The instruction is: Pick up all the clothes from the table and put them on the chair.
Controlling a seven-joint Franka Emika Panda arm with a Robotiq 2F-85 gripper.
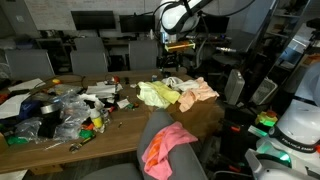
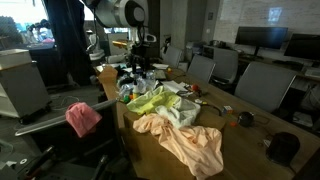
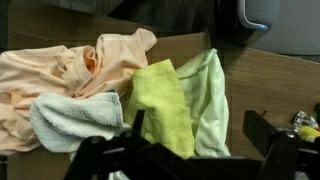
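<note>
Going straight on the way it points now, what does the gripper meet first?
Probably the yellow-green garment on the table: in the wrist view it lies right between the open gripper fingers. Depth is unclear, but nothing shows in between.

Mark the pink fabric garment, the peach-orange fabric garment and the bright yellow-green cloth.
pink fabric garment (image 1: 166, 148), exterior view, middle of the bunched cloth
peach-orange fabric garment (image 2: 192, 146), exterior view, centre of the spread cloth
bright yellow-green cloth (image 3: 160, 100), wrist view, middle of its flat panel
</note>
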